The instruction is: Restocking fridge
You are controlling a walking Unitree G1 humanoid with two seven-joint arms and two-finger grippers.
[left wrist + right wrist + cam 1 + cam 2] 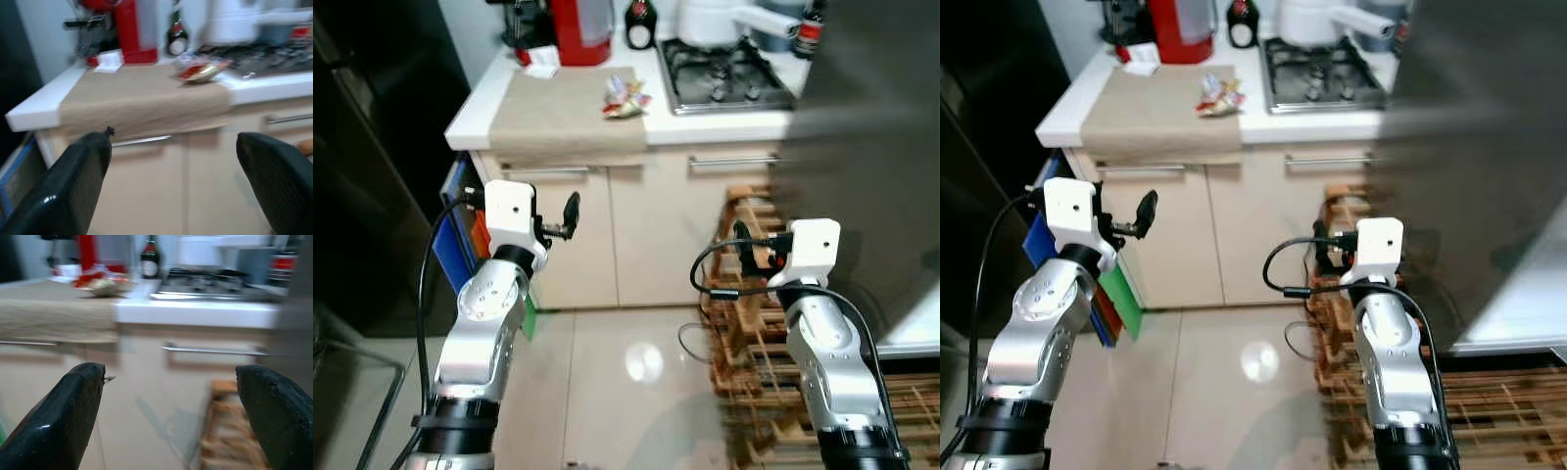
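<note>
Your left hand [171, 186] and right hand [168, 416] both hover with fingers apart, holding nothing, facing the cabinets. The snack packet [625, 98] lies on the surface [563, 113], beside the stove [722, 73].

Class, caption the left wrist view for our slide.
Open left gripper faces a counter bearing a snack packet.

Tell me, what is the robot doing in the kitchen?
Nothing is being held right now. The robot faces a counter with a beige cloth, a snack packet and a stove. Its left hand and right hand are both raised in front of the cupboards with fingers open and empty. A wooden rack stands by its right arm.
</note>
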